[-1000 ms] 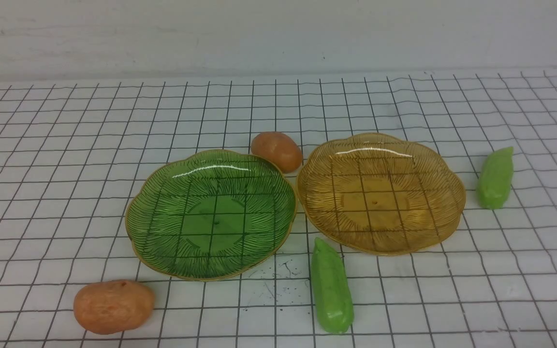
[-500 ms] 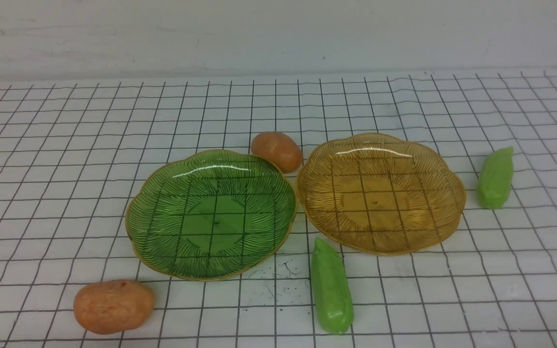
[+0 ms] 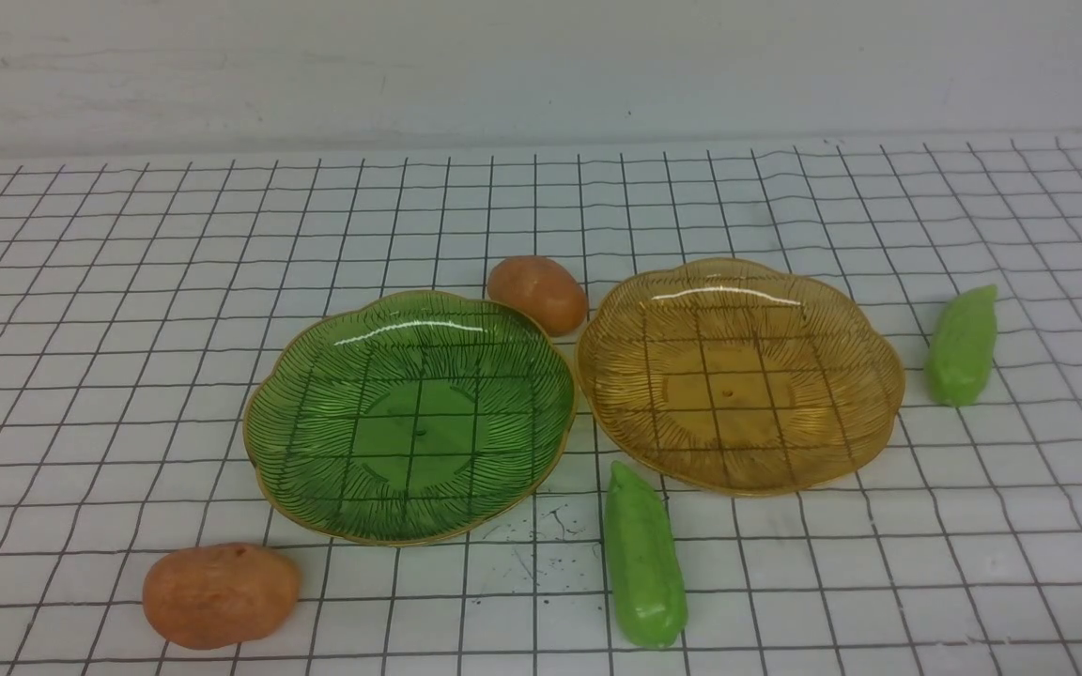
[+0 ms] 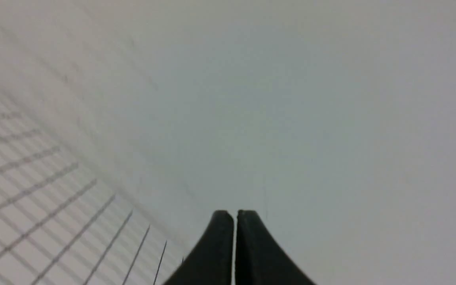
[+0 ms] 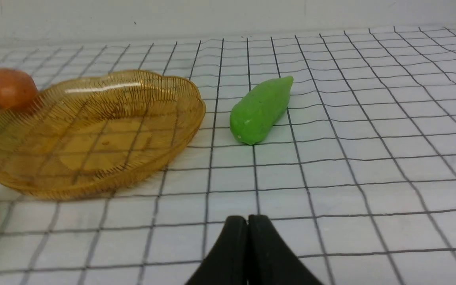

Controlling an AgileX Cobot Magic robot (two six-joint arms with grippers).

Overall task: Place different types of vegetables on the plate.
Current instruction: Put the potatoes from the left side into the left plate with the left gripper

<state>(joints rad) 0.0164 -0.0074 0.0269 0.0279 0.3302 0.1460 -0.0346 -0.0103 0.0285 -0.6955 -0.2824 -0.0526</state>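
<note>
Vegetables all on white grid-lined table (image 3: 128,282), none plated: orange-brown potato lump (image 3: 221,595) nr near-left corner; 2nd potato lump (image 3: 538,294) behind & btwn ribbed green plastic plate (image 3: 297,394) & amber plate (image 3: 842,347); bright green pointed pod (image 3: 644,556) nr near edge; other pod (image 3: 962,345) twd right edge. Left tool (image 4: 234,213) & right tool (image 5: 247,217) both closed, empty.

Soft, even light fills my counter (image 3: 128,235), bright, with only faint shadows hugging the amber plate (image 3: 813,376). A white glare streak curves along that plate's far inner wall; a matching one marks the green plate (image 3: 316,422) to its left. My left wrist picture is badly out of focus, grid lines (image 4: 34,227) smeared, my left tool (image 4: 234,213) a soft dark shape. My right wrist picture is blurred around the amber plate.
</note>
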